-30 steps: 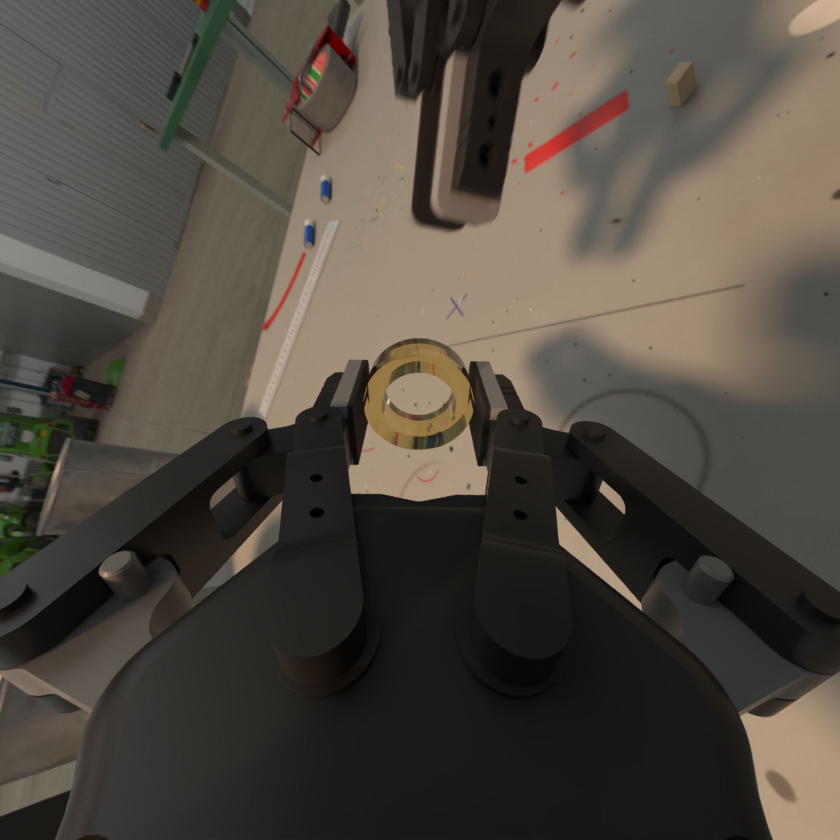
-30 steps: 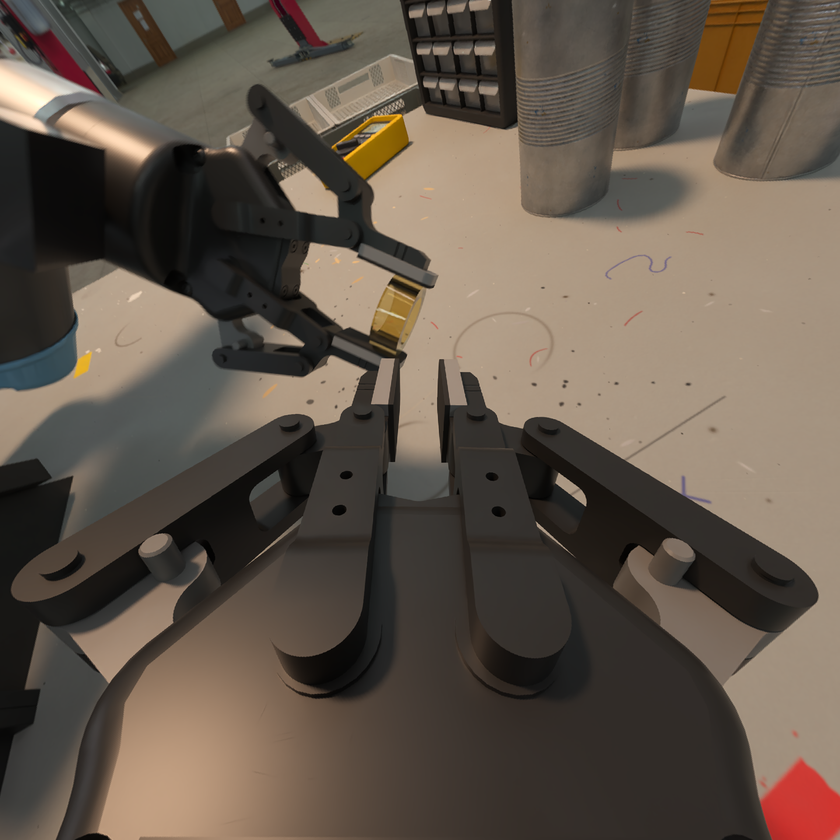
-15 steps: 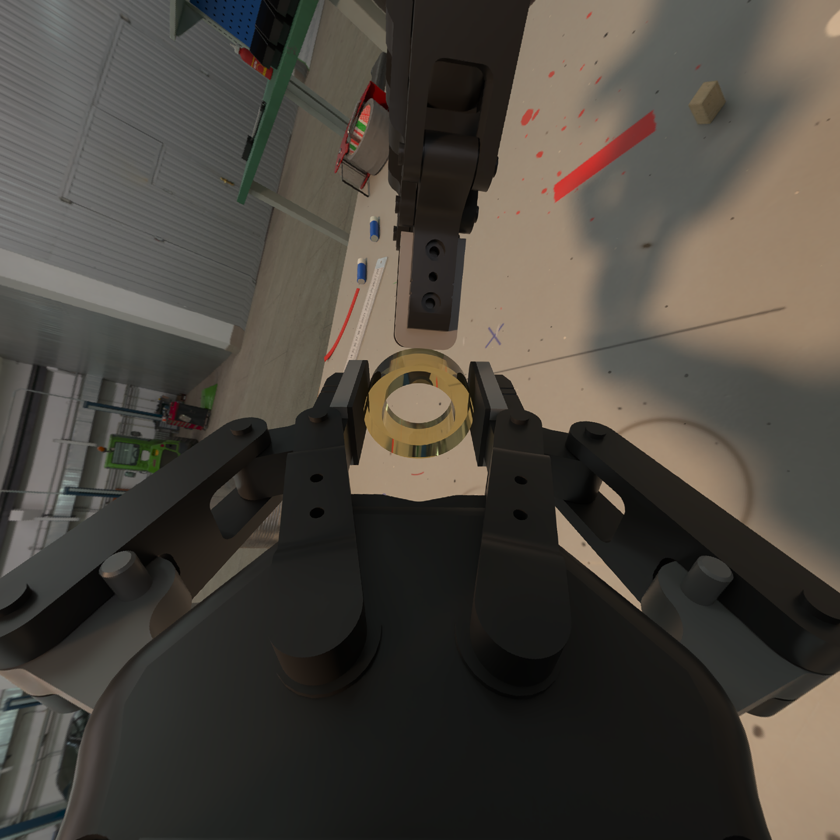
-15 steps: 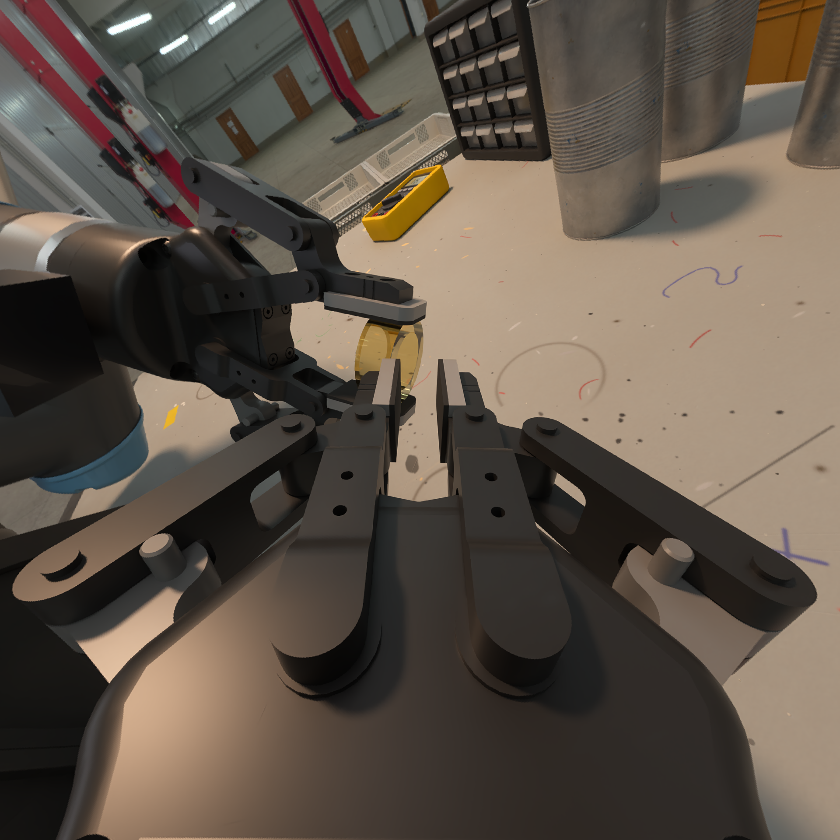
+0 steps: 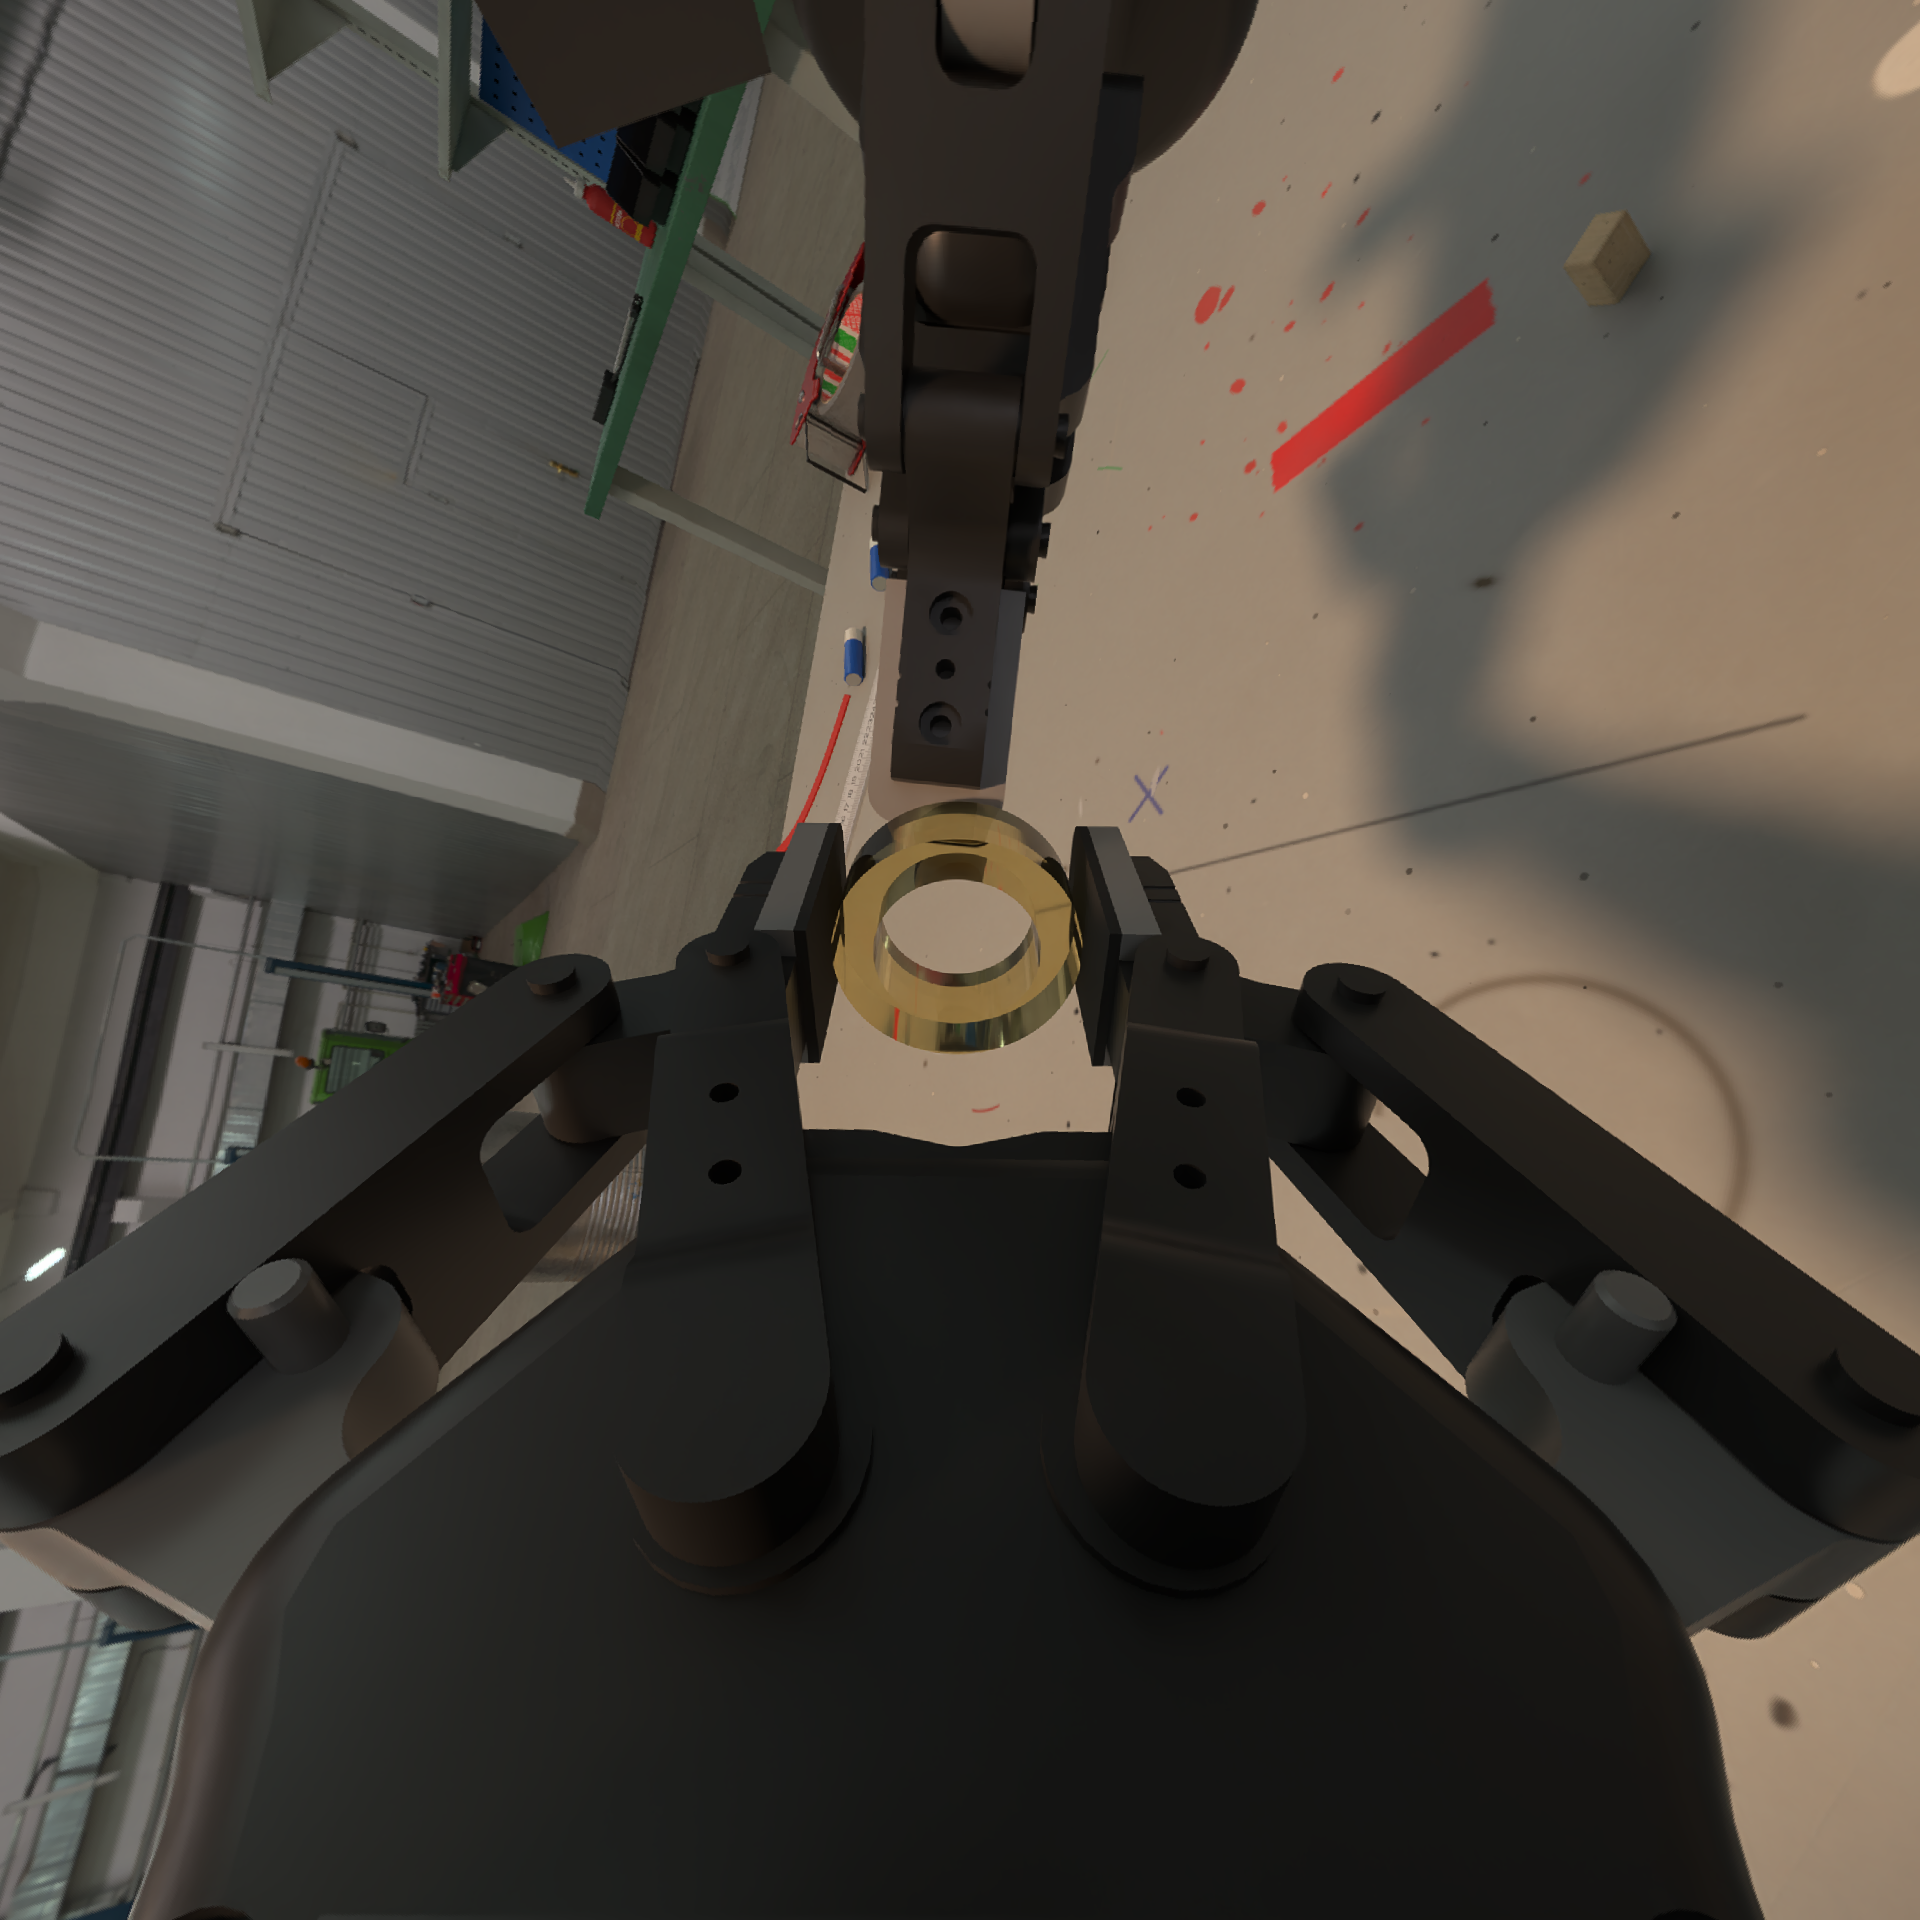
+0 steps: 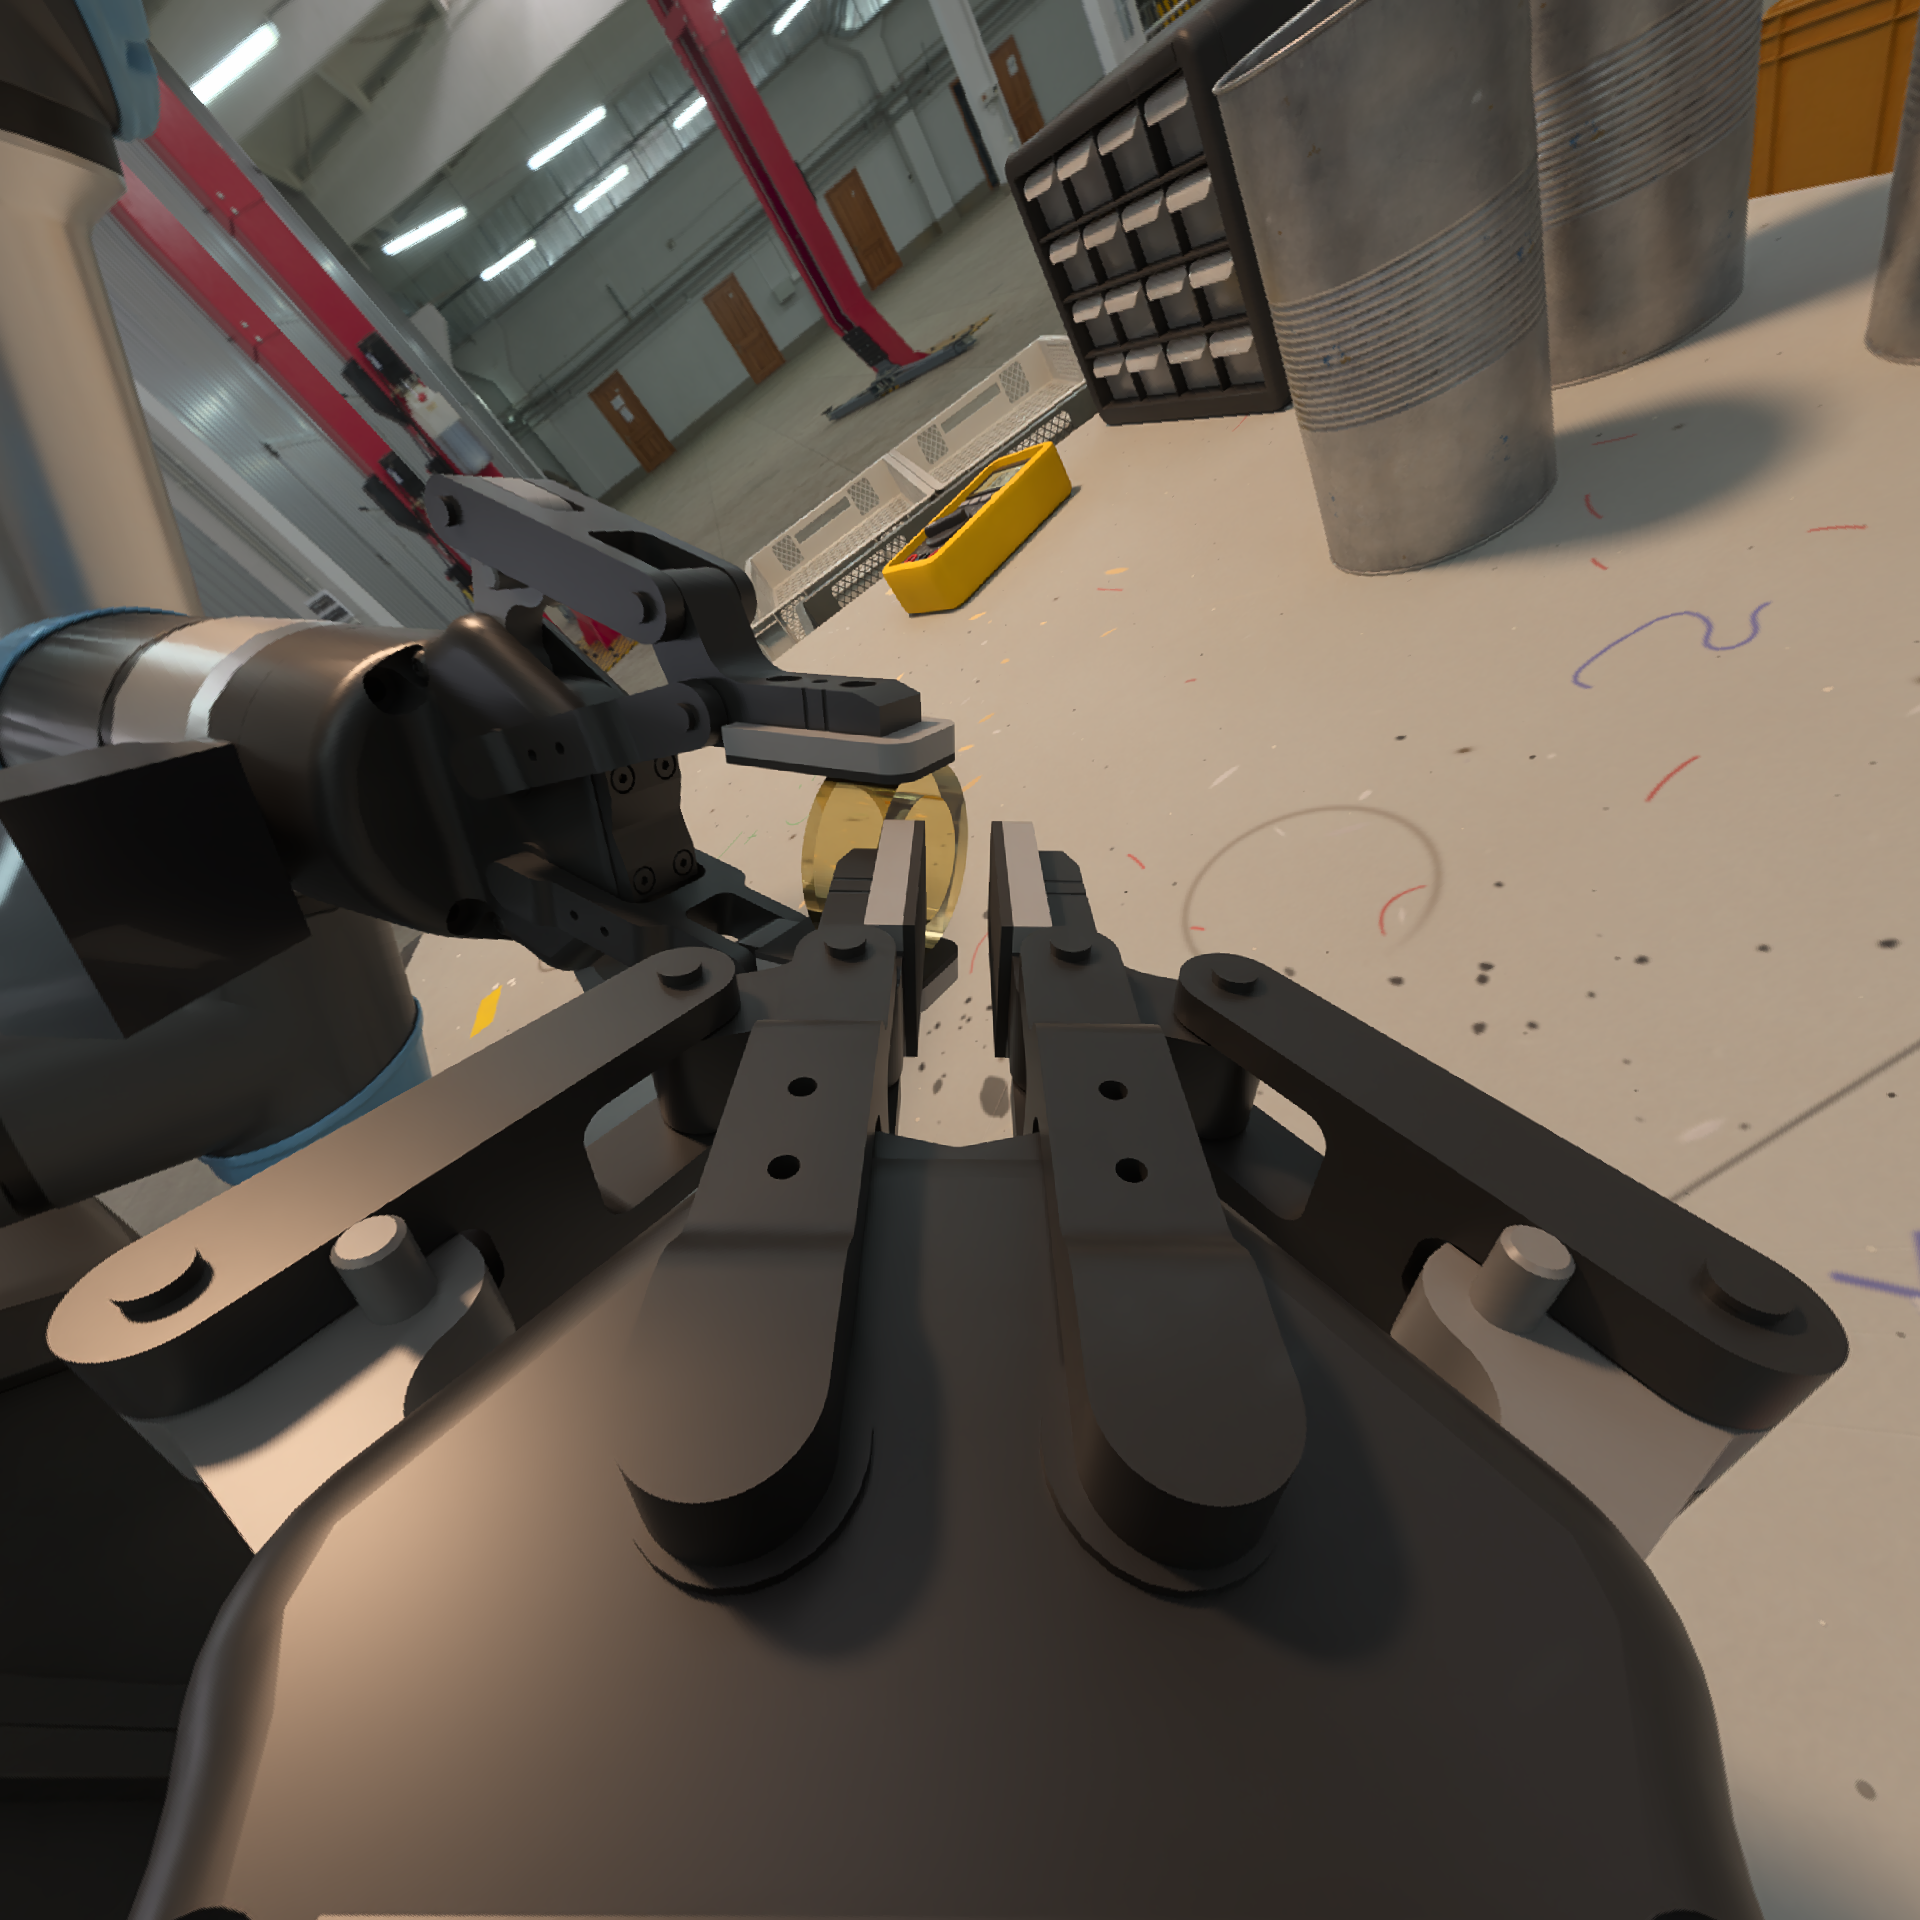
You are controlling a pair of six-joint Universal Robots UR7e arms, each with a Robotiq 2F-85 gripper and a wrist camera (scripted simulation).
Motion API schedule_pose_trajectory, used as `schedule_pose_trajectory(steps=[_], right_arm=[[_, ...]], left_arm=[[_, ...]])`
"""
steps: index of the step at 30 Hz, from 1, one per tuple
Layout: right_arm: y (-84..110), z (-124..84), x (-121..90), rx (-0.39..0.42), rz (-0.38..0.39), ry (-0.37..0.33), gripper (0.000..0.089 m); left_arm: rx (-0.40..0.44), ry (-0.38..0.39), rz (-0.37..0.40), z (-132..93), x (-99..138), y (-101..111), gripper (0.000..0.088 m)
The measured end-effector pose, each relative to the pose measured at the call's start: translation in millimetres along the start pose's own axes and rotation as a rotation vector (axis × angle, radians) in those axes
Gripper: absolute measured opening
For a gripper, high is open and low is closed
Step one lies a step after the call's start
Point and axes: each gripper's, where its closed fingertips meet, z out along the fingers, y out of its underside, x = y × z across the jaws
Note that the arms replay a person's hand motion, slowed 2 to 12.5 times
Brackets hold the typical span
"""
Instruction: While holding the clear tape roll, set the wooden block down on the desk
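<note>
The clear tape roll (image 5: 956, 935) is being held across its outer rim by the left gripper (image 5: 954, 940), above the desk (image 5: 1558, 935). The roll's axis is being pointed along the fingers, its hole facing the left wrist camera.

The wooden block (image 5: 1606, 258) is lying on the desk, well apart from both grippers, so the set-down is judged done.

The right gripper (image 6: 954, 883) is being kept narrowly parted with nothing between its pads, just beside the roll; contact cannot be told. The next move is judged to call for a steady clamp while the right gripper is being backed off.
</note>
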Motion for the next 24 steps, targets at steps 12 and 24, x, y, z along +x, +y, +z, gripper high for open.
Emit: schedule_pose_trajectory(steps=[12,24], right_arm=[[-6.3,-1.3,-7.1,0.067,0.08,-0.084,0.0108],[-6.0,-2.6,-9.0,0.07,0.061,-0.074,0.0105]], left_arm=[[0.02,-0.019,0.045,-4.1,-1.8,-6.0,0.0386],[0.017,-0.032,0.049,-5.8,-2.8,-6.3,0.0386]])
